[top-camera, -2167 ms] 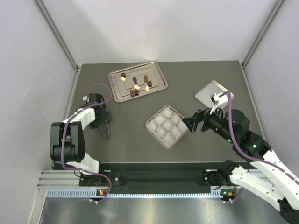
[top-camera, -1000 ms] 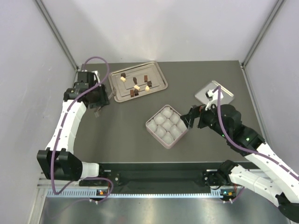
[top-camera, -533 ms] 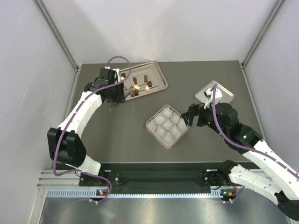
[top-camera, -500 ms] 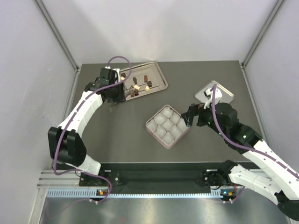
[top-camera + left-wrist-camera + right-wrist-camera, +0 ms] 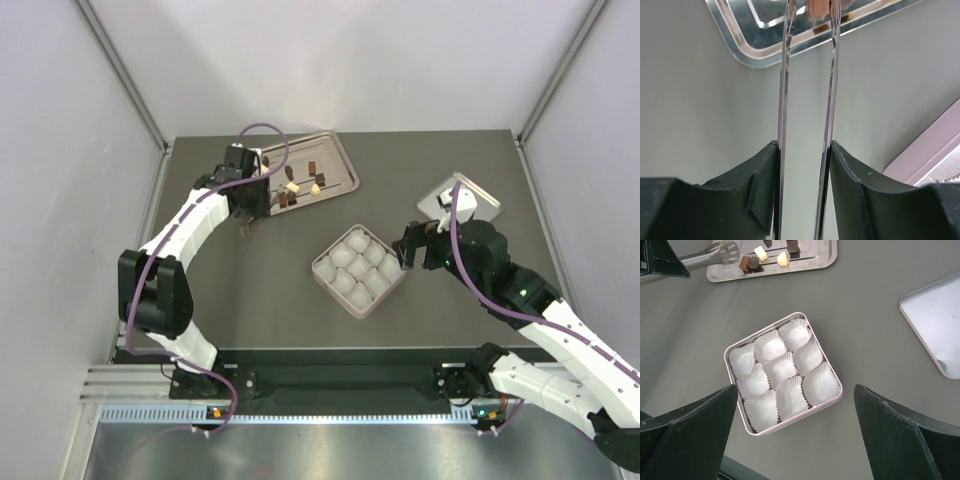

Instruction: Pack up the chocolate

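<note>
Packing not begun: all nine cups in the pink box [image 5: 336,294] are empty, and the chocolate [image 5: 783,259] sits on the silver tray [image 5: 335,160]. My left gripper [image 5: 810,30] has its blades apart, straddling one brown piece [image 5: 820,6], not pinched as far as I see. My right gripper [image 5: 405,252] hangs wide open beside the box, holding nothing

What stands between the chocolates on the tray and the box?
Nothing visible. Only bare table separates the chocolates, on their tray, from the box; its cups are empty. The right gripper hovers beside the box, off that path.
</note>
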`<state>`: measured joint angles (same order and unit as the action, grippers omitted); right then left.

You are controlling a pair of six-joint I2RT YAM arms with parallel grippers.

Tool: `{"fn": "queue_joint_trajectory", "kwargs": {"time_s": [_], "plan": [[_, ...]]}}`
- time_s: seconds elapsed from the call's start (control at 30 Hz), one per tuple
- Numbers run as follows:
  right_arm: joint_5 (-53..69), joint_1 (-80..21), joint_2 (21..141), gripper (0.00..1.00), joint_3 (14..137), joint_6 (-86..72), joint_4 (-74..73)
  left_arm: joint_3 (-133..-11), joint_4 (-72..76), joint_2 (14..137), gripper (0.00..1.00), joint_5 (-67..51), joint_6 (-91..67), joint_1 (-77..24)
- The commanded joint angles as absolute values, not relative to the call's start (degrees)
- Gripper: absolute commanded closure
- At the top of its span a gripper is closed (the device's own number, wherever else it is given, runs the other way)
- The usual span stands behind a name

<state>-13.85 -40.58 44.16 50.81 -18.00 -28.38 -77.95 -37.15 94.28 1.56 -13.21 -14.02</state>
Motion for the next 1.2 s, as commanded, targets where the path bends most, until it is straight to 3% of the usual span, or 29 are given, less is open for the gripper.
{"fn": "queue_joint_trajectory", "kwargs": {"time_s": [0.0, 1.17], "plan": [[-15.5, -40.0, 43.7, 0.0, 53.9, -17.1, -26.7, -78.8, -32.0, 94.8, 0.52, 1.5, -12.1, -14.2], [-15.6, -40.0, 42.9, 0.0, 52.8, -17.7, -26.5, -77.4, -29.6, 99.5, 0.45, 0.3, -13.1, -14.2]]}}
